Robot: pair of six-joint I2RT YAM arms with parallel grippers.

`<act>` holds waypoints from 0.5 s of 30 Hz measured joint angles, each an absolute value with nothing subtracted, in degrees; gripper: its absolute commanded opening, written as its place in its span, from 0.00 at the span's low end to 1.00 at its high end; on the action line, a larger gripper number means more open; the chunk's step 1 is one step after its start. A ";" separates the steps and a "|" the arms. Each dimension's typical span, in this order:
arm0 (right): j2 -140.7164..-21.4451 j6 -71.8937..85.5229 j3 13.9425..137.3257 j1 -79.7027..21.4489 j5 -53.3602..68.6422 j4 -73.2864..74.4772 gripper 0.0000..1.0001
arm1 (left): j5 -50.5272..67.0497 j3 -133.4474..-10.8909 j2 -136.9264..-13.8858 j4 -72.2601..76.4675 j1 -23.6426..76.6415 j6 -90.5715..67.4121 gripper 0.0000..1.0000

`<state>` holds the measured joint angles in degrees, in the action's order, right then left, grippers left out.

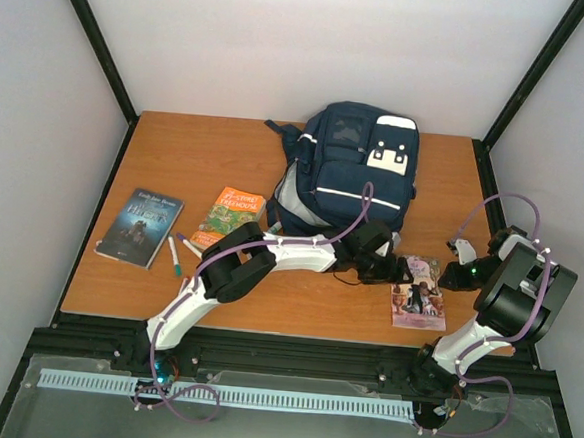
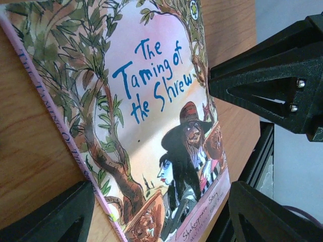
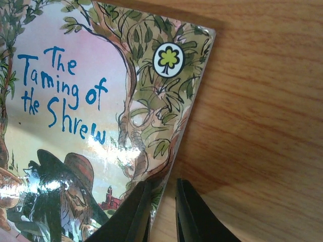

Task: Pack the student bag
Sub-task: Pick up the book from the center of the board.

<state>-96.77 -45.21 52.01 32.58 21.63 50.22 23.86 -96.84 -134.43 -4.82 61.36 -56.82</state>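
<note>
A wooden table (image 1: pixel 186 152) (warm orange-brown grain) sits between plain white walls (image 1: pixel 314 40), black frame posts (image 1: pixel 96 40) in the far corners.

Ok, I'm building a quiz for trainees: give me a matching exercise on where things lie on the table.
Things:
1 backpack
2 dark book
3 Shrew book
4 pens

Places:
A near edge, right side
B far middle
C just left of the orange book
D leftmost of all

Pairs: 1-B, 2-D, 3-A, 4-C.

Navy student bag (image 1: pixel 341 157) w/ white stripes lies front-up, far ctr.
</note>
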 measured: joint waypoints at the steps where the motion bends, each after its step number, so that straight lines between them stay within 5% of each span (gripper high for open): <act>1: -96.77 -45.23 51.96 32.58 21.63 50.17 0.15 | 24.08 -97.03 -134.67 -4.36 61.36 -57.01 0.76; 15: -97.23 -45.63 51.35 32.71 21.69 49.78 0.15 | 25.32 -93.01 -134.39 4.91 61.10 -59.37 0.69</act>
<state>-97.23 -45.63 51.35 32.71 21.69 49.78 25.32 -93.01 -134.39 4.91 61.10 -59.37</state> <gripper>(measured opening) 0.146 0.721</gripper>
